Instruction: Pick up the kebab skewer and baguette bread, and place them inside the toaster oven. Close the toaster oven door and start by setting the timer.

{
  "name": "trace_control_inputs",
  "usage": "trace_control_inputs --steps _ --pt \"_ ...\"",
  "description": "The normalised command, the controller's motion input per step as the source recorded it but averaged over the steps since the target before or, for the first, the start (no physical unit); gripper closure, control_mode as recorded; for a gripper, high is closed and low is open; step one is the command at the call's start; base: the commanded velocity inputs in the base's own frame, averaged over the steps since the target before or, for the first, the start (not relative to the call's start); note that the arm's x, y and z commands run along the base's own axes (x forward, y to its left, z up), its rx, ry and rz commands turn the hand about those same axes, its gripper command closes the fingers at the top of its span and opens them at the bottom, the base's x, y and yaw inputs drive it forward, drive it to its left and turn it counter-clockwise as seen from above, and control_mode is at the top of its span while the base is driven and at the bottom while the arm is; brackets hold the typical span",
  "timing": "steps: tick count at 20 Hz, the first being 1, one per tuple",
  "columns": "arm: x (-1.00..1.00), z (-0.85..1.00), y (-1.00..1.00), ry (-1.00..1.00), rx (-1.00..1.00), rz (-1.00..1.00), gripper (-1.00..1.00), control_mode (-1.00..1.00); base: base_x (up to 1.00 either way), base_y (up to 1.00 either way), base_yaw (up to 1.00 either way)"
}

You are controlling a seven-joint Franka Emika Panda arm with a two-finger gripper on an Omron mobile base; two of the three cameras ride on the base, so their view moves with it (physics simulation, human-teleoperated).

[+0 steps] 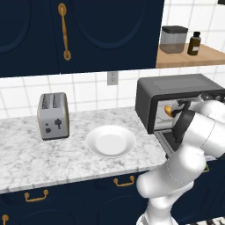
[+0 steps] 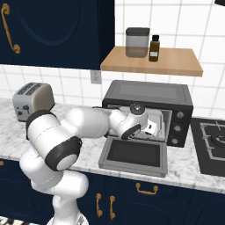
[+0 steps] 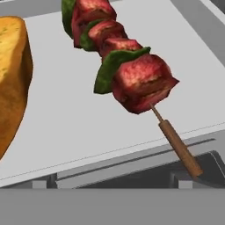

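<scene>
Marble worktop (image 1: 26,162) runs under dark blue cabinets in our left base view, carrying a silver toaster (image 1: 53,116) at the left and an empty white plate (image 1: 110,140) near the middle. Right of the plate we see the toaster oven (image 1: 176,94), its cavity open, with the baguette bread (image 1: 168,110) showing as a golden spot inside. Our arm reaches into the opening and hides much of it.

From the right base view we see the toaster oven door (image 2: 133,154) dropped flat onto the worktop in front of the oven. Our wrist sits at the mouth of the cavity, above the door's hinge edge. Above, a wooden shelf (image 2: 176,63) holds a grey canister (image 2: 137,42) and a small brown bottle (image 2: 154,48). A stove burner (image 2: 215,140) lies to the oven's right.

Through the hand view we see the kebab skewer (image 3: 121,66) lying on the pale oven tray (image 3: 66,132), its wooden handle poking over the tray's front edge. The baguette lies beside it on the same tray, apart from it. Our tool stands wide open, gripping nothing
</scene>
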Motion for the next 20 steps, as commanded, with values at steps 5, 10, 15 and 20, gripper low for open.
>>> trace_control_inputs --steps 5,10,15,20 --pt "0.31 0.0 0.0 0.0 0.0 -0.06 -1.0 -1.0 0.0 0.0 0.0" --pt "0.05 0.0 0.0 0.0 0.0 -0.06 -1.0 -1.0 0.0 0.0 0.0" --pt "0.01 -0.01 0.0 -0.06 0.02 -0.06 -1.0 -1.0 0.0 0.0 0.0" --pt "0.13 -0.03 0.01 -0.1 0.09 -0.11 -1.0 -1.0 0.0 0.0 0.0"
